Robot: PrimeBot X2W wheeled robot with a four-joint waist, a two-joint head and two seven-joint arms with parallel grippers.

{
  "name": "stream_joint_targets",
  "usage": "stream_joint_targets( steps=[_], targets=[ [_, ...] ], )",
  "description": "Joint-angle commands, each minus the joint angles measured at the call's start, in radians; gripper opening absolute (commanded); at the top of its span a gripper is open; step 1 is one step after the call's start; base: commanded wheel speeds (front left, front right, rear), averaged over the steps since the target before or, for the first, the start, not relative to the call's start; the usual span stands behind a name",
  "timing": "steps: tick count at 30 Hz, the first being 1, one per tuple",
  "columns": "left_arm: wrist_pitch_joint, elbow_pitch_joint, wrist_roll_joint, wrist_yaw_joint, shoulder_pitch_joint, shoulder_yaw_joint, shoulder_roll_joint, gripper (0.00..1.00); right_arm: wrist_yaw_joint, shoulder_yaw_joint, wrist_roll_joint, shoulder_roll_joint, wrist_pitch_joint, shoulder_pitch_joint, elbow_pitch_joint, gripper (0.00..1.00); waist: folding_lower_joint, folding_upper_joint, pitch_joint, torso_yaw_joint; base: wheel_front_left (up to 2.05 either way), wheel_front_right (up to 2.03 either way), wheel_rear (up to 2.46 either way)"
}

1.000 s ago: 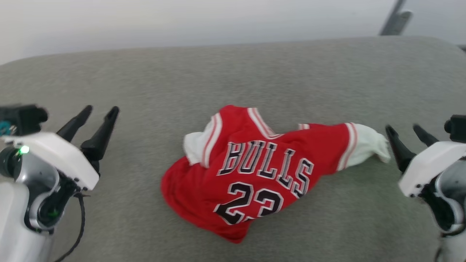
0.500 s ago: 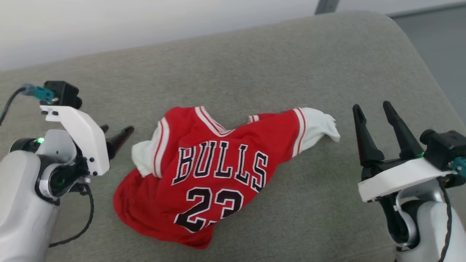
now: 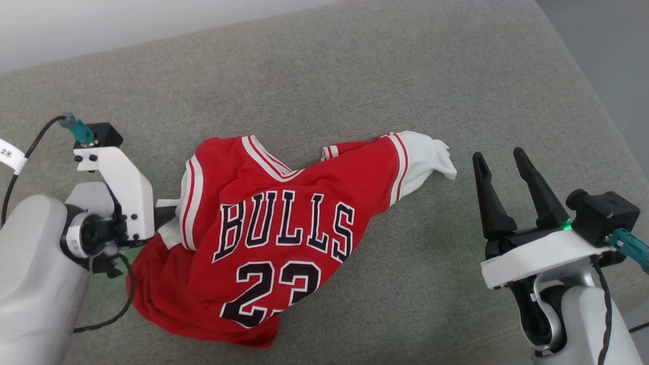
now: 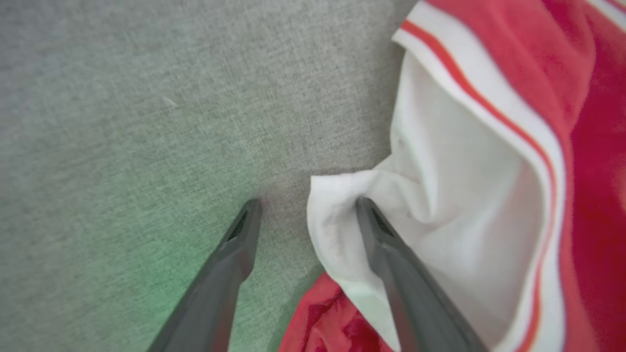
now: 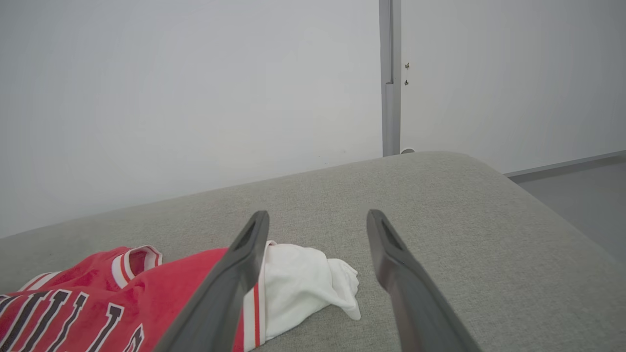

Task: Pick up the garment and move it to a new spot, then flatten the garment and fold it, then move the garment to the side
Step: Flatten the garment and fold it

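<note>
One garment (image 3: 263, 243), red, print up, lies rumpled on the grey cushion (image 3: 355, 76). We note the left gripper (image 4: 307, 204) spread wide at its white sleeve edge, one finger on cloth, one over bare cushion. The right gripper (image 3: 499, 154) is spread wide, empty, near the other sleeve, not touching.

Bare, lab-like room: grey fabric couch cushion (image 3: 355, 76), plain white wall (image 5: 195, 98), grey floor (image 5: 587, 195).

surface: grey woven cushion (image 3: 456, 76), rounded far corner | behind: plain white wall (image 5: 171, 98) | on wall: grey vertical post (image 5: 390, 98), two small screws (image 5: 406, 65) just beside | right of cushion: grey floor (image 5: 587, 195), pale baseboard (image 5: 567, 165) along wall
</note>
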Motion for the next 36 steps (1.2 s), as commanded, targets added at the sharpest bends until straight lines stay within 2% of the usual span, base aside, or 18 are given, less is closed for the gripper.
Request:
stream_joint_targets(
  steps=[1, 3, 4, 5, 6, 11, 17, 29, 34, 36],
  targets=[
    [0.010, 0.020, -0.008, 0.005, 0.007, -0.008, -0.017, 1.00, 0.000, 0.002, 0.001, 0.005, -0.007, -0.011, 0.005, 1.00, 0.0000, -0.0001, 0.006, -0.001, 0.00, 0.00, 0.00],
    [0.026, 0.039, -0.011, 0.001, 0.006, -0.020, -0.028, 1.00, 0.000, 0.003, 0.000, 0.006, -0.010, -0.018, 0.006, 1.00, 0.0000, -0.0001, 0.015, -0.001, 0.00, 0.00, 0.00],
    [0.030, 0.047, -0.014, -0.005, 0.004, -0.026, -0.038, 0.87, 0.000, 0.003, -0.004, 0.006, -0.011, -0.019, 0.007, 1.00, 0.0000, -0.0001, 0.019, 0.001, 0.00, 0.00, 0.00],
    [0.028, 0.054, -0.013, -0.007, 0.000, -0.030, -0.043, 0.31, 0.000, 0.003, -0.006, 0.006, -0.014, -0.021, 0.008, 1.00, 0.0000, -0.0001, 0.021, 0.004, 0.00, 0.00, 0.00],
    [0.027, 0.060, -0.010, -0.009, -0.001, -0.034, -0.045, 0.00, 0.000, 0.002, -0.006, 0.006, -0.016, -0.025, 0.008, 1.00, 0.0000, -0.0001, 0.024, 0.006, 0.00, 0.00, 0.00],
    [0.004, 0.065, -0.012, -0.021, -0.028, -0.022, -0.036, 0.00, 0.000, -0.009, -0.015, 0.006, -0.023, -0.030, 0.011, 1.00, 0.0000, -0.0001, 0.025, 0.029, 0.00, 0.00, 0.00],
    [-0.080, 0.013, -0.002, -0.023, -0.051, 0.028, 0.016, 0.00, 0.000, -0.030, -0.032, 0.006, -0.011, -0.024, 0.008, 1.00, 0.0000, -0.0001, 0.006, 0.077, 0.00, 0.00, 0.00],
    [-0.171, -0.069, -0.024, 0.082, 0.063, 0.162, 0.156, 0.00, 0.000, -0.056, -0.057, 0.005, 0.035, -0.014, -0.010, 1.00, 0.0000, -0.0001, -0.040, 0.175, 0.00, 0.00, 0.00],
    [-0.160, -0.057, -0.058, 0.100, 0.152, 0.179, 0.147, 0.00, 0.000, -0.062, -0.063, 0.005, 0.053, -0.003, -0.020, 1.00, 0.0000, -0.0001, -0.049, 0.195, 0.00, 0.00, 0.00],
    [-0.168, -0.049, -0.075, 0.092, 0.170, 0.180, 0.129, 0.00, 0.000, -0.060, -0.066, 0.005, 0.063, 0.001, -0.023, 1.00, 0.0000, -0.0001, -0.050, 0.202, 0.00, 0.00, 0.00]
  ],
)
